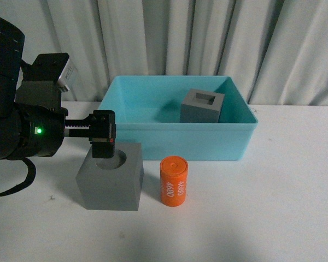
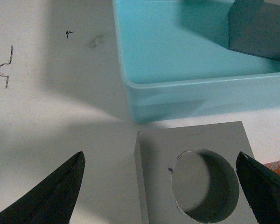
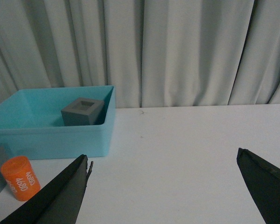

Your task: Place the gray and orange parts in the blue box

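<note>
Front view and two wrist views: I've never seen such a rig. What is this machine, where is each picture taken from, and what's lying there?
It is a robot with two arms, each ending in a two-fingered gripper. The front view looks out from its body; each wrist view looks along one arm's fingers. On the white table stand a blue box, a gray cube with a round recess and an orange cylinder. A second gray cube, with a square recess, is inside the box. The left gripper is open above the first cube; the right gripper is open too. Nothing is held.
</note>
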